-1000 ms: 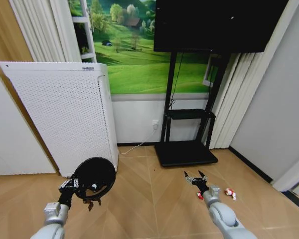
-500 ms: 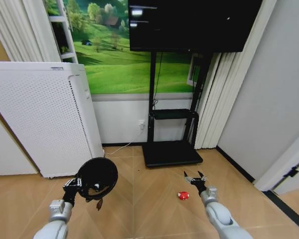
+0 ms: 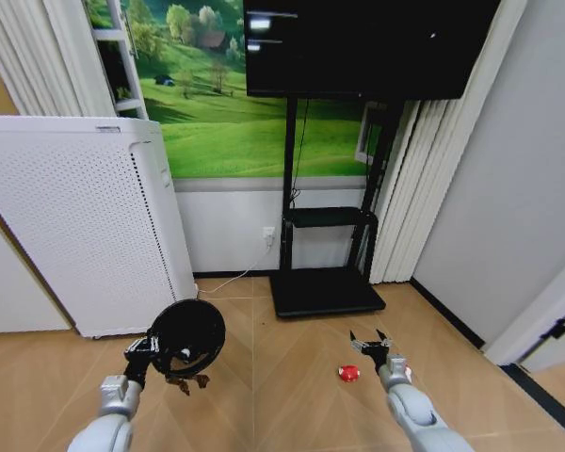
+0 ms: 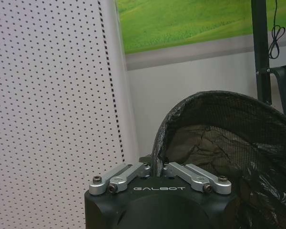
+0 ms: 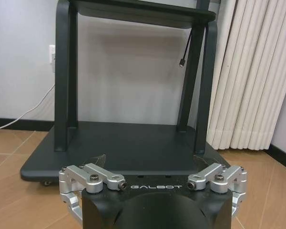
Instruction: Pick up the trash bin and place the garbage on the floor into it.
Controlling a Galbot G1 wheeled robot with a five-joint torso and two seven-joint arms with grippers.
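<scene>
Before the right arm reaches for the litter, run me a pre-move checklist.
1. Trash bin held by left claw, shut on its rim: ok.
2. Bin clear of the floor: ok.
3. Right claw open and empty: ok.
4. Red scrap on the floor, just left of the right claw: ok.
5. Other litter located: ok.
6. Right claw clear of the black TV stand base: ok.

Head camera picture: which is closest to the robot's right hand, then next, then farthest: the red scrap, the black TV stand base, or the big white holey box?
From the right hand:
1. Red scrap, on the floor just beside it, toward the robot's left.
2. Black TV stand base, farther ahead by the wall.
3. White holey box, far off on the robot's left, behind the trash bin held by the left hand.
</scene>
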